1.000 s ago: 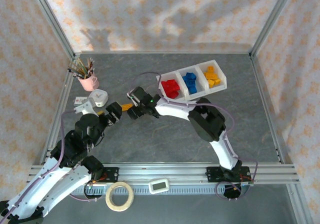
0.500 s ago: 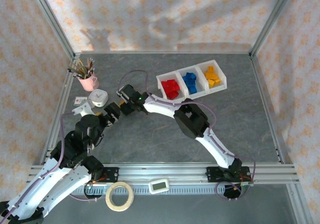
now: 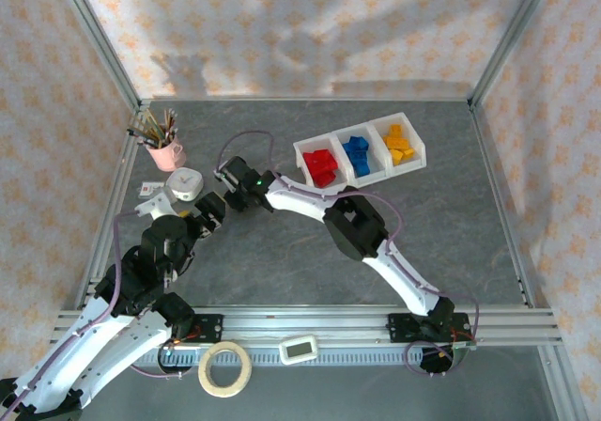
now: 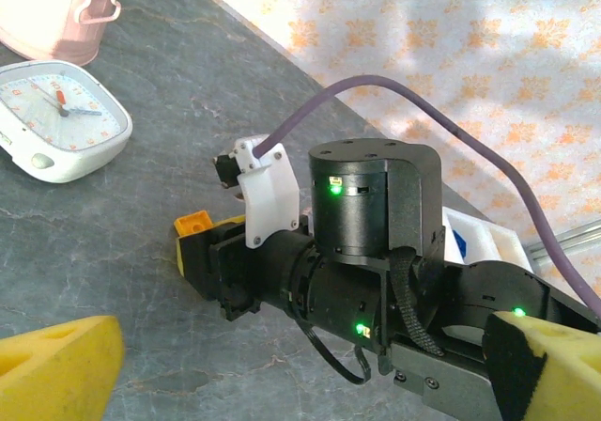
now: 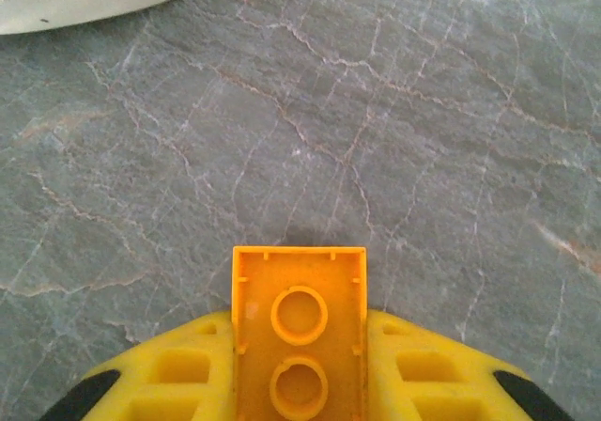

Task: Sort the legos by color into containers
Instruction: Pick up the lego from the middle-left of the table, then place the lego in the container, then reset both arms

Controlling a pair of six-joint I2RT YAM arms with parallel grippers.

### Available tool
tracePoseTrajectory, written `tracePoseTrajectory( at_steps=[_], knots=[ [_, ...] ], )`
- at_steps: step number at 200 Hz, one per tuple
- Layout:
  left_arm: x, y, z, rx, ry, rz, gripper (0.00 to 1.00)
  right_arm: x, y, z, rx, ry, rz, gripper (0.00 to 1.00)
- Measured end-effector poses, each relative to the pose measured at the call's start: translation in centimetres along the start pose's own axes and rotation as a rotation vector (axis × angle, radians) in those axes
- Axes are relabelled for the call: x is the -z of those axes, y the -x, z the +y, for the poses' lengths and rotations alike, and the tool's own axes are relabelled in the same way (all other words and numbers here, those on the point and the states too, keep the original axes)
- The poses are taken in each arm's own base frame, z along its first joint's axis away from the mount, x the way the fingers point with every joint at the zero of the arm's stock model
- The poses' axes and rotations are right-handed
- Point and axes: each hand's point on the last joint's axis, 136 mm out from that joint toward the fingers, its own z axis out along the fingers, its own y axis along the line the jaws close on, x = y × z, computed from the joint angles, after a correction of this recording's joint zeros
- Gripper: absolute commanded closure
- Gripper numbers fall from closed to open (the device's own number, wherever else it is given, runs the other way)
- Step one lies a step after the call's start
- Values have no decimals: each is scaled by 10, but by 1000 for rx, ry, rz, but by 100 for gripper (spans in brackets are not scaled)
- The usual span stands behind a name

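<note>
Now, against the overhead view of one second before, the right pincer (image 5: 299, 376) has travelled from the centre-left of the frame toward the upper left. The elbow of the right arm (image 3: 355, 226) has swung leftward with it. The left arm (image 3: 141, 271) and the containers (image 3: 376, 179) lie as they did.

Right arm: it rises from its base at the lower right of the overhead view, bends in mid-frame, then reaches far to the left, ending just beside the white clock (image 3: 185, 184). Its pincer is clenched on one yellow-orange lego (image 5: 299, 313), which is gripped between two yellow pads (image 5: 178, 383). The brick's face with two rings is turned to the wrist camera. The brick juts past the pads over the grey surface (image 5: 423, 111); whether it touches cannot be told.

Left arm: it is folded at the lower left of the overhead view, and the left pincer (image 3: 212, 209) points up and right at the right wrist. Its yellow fingertips sit at the two bottom corners of its own view, well apart, released and holding nothing.

Containers: they stand at the upper centre-right of the overhead view, with red legos (image 3: 319, 165) in the left bin, blue legos (image 3: 355, 153) in the middle and yellow-orange legos (image 3: 398, 144) in the right. A pink cup (image 3: 167, 153) stands up and left of the clock.
</note>
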Motion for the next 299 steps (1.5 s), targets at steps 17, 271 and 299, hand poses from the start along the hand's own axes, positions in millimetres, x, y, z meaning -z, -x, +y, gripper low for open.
tracePoseTrajectory(
  at_steps=[17,271,299],
  knots=[
    [-1,-1,-1,0,-2,3,1,7,-6,-3,-13,0,21,74],
    [-93,-31,-74,-110,-148,104,1,239,-146,-438,-920,-768,-101,0],
    [-95,18,-28,-118,28,-87,1,299,-174,-406,-929,-871,-185,0]
  ],
)
